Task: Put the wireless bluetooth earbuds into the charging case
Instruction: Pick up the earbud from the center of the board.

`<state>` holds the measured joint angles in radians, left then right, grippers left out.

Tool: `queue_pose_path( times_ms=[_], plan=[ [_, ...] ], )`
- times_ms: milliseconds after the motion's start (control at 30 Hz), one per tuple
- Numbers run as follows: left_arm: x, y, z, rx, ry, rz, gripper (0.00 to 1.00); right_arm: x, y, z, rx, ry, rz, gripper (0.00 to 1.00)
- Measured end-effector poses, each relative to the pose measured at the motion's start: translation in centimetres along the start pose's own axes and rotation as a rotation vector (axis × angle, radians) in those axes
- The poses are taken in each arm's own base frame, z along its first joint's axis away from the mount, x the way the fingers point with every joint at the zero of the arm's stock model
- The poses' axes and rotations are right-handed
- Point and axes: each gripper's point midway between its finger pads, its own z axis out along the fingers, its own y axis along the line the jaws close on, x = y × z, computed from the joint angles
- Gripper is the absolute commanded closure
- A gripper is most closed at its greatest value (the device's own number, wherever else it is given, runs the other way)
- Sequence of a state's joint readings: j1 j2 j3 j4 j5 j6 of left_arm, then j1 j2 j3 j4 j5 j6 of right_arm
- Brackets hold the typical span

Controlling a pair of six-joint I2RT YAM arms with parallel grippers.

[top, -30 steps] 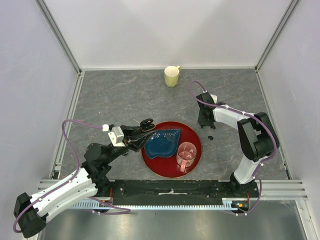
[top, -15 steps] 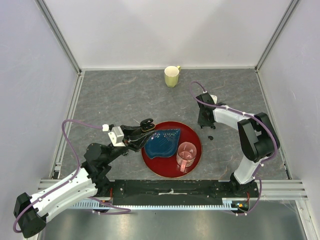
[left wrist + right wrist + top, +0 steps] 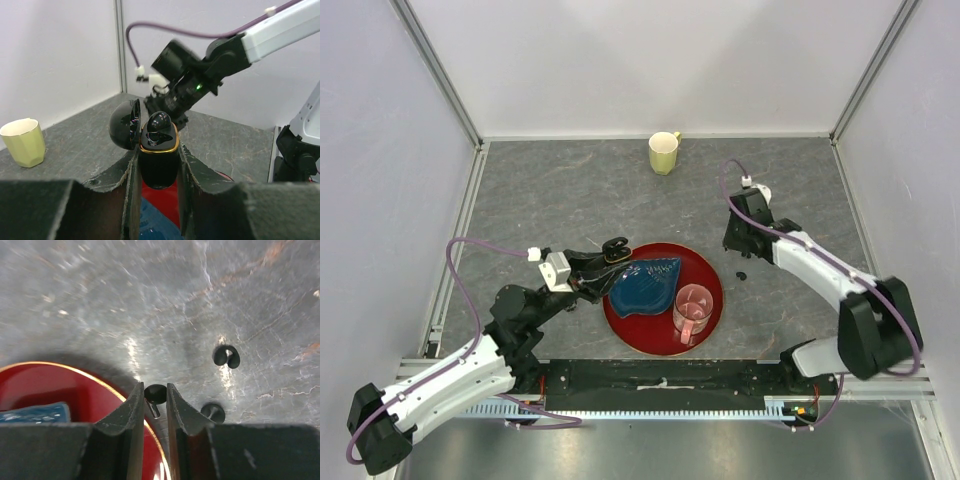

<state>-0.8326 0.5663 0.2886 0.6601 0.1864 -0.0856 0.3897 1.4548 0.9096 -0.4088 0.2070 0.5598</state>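
right arm shifted | earbud clamped in right pincer | left pincer grips case

A plate lies on the table at front centre, with a dish on its left half and a jug on its right. A mug stands well behind it, near the back wall. The charging case sits between the left tool's fingers, at the plate's rear-left rim. One earbud sits between the right tool's fingers. A second earbud and a third earbud lie on the table right of the plate.
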Motion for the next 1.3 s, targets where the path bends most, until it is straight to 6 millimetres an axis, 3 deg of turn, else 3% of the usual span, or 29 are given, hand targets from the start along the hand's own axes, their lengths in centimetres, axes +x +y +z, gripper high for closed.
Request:
queue_pose_path(
  times_ms=[200,400,600,733,1067,1300],
  plan=[
    [0.6,0.1,0.2,-0.002,0.019,-0.004,0.98,-3.6,2.1,-5.2,-0.149,-0.203,0.068,1.00],
    [0.9,0.1,0.4,-0.002,0.023,-0.016,0.98,-5.3,4.8,-11.4,-0.342,-0.398,0.119,1.00],
    [1.5,0.1,0.7,-0.003,0.035,-0.032,0.98,-7.4,7.3,-19.1,-0.568,-0.622,0.178,1.00],
    [1.5,0.2,0.8,-0.003,0.031,-0.035,0.98,-8.4,8.0,-22.5,-0.684,-0.721,0.218,1.00],
    [1.9,0.2,1.3,0.001,0.032,-0.035,0.98,-8.7,11.6,-27.6,-0.930,-0.787,0.216,1.00],
    [2.2,0.2,1.7,0.008,0.028,-0.034,0.98,-6.0,15.7,-28.5,-1.061,-0.713,0.146,1.00]
  ],
)
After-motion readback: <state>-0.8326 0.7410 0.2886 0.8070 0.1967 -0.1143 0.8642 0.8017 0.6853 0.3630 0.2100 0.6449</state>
